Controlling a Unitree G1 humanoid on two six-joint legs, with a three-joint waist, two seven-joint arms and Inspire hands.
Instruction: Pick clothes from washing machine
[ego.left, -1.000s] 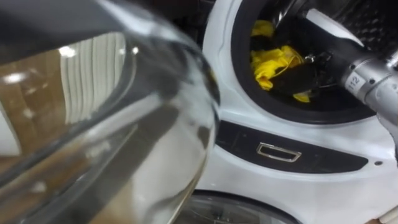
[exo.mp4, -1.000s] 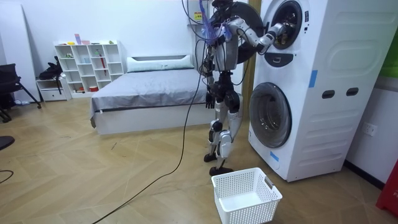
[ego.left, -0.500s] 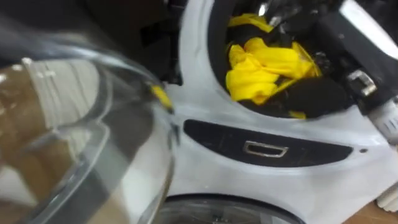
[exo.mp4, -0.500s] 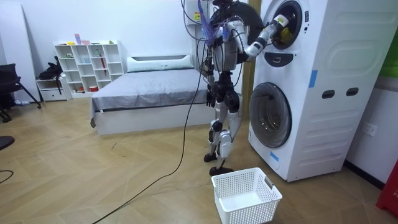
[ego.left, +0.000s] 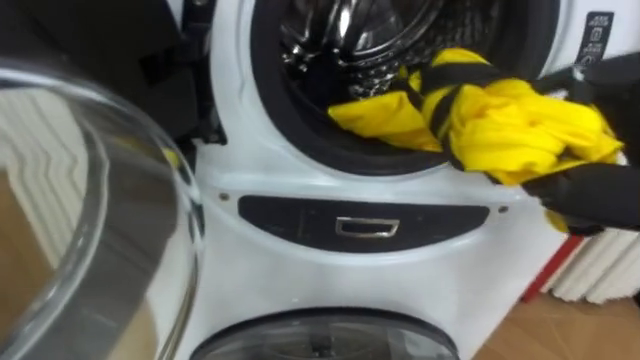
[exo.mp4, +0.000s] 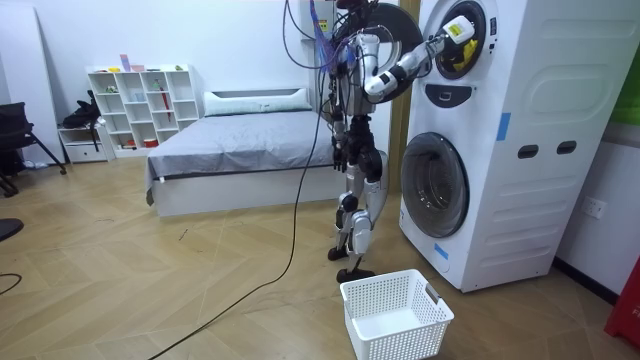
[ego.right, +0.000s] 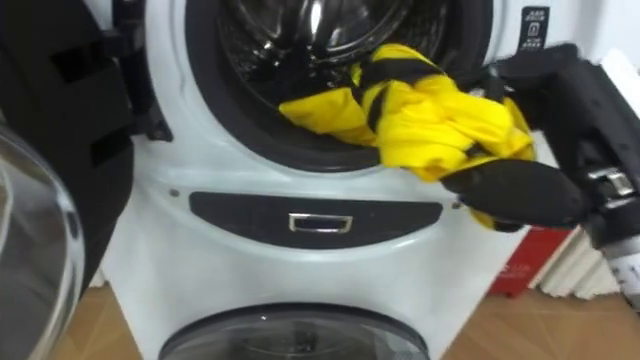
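At the mouth of the upper washing machine (ego.right: 150, 250), the robot's right hand (ego.right: 515, 190) had its dark fingers curled round a yellow garment with black stripes (ego.right: 440, 120). Most of the cloth was bunched over the opening's rim at about 4 o'clock, and a tail lay back inside the steel drum (ego.right: 290, 40). The grip looked meant to drag the whole bundle clear (the glass door (ego.left: 90, 200) stood swung open toward 9 o'clock, out of the way). A white laundry basket (exo.mp4: 395, 315) stood on the floor by the robot's feet, presumably for the drop.
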